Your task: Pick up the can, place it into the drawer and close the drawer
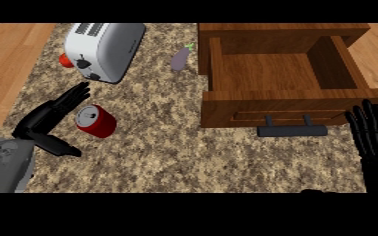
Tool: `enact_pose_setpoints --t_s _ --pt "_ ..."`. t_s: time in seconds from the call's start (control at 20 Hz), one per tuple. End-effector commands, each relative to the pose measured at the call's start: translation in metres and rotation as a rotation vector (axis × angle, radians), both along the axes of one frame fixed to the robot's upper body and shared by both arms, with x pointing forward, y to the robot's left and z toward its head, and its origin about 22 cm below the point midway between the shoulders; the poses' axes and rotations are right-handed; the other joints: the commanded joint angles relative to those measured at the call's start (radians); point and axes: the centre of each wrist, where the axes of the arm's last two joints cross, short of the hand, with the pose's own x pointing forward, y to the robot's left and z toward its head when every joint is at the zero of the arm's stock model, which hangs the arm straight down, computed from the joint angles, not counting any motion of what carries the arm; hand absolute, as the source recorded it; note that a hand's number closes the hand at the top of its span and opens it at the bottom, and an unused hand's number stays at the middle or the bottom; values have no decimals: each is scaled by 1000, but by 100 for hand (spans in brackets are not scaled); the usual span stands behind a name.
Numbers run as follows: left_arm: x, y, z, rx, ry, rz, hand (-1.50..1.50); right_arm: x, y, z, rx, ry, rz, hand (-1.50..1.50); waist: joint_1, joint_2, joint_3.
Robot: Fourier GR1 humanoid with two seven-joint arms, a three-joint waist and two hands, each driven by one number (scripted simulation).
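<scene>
I'm at the pick-up step: my left hand (59, 111) sits just beside the can (96, 121), fingers straight and released, thumb low toward the desk's near edge, nothing grasped yet. The can stands upright on the desk (170, 150), toward the left edge, just in front of the toaster (103, 49). Next, I judge, I need to curl the fingers round the can, lift it and carry it right to the drawer (273, 75), which stands pulled open with its handle (291, 130) facing me. My right hand (363, 130) rests open at the right edge, beside the drawer front. The stretch of desk between can and drawer looks free; a small eggplant (180, 59) lies farther back, out of that path. The drawer's front wall must be cleared from above.
</scene>
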Motion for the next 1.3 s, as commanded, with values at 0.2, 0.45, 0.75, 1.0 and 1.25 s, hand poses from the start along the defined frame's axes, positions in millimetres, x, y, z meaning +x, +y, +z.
enact_pose_setpoints --t_s 0.2,0.45,0.75,1.0,1.25 --pt "-3 11 -13 -105 12 -71 -150 -10 1 9 14 -1 9 -150 -6 1 0" --pt "-3 -2 -29 -90 27 -57 -150 -5 2 23 4 -20 19 -150 -14 4 -2" --pt "7 -33 -39 -124 13 -92 -150 -11 -6 9 4 -2 -1 -150 -12 2 -1" --pt "13 -3 -18 -103 17 -69 -150 6 -7 32 2 -9 8 -150 -5 4 -1" --pt "3 -27 -43 -112 40 -92 -150 -8 -8 13 -6 -19 -4 -150 -9 2 -1"
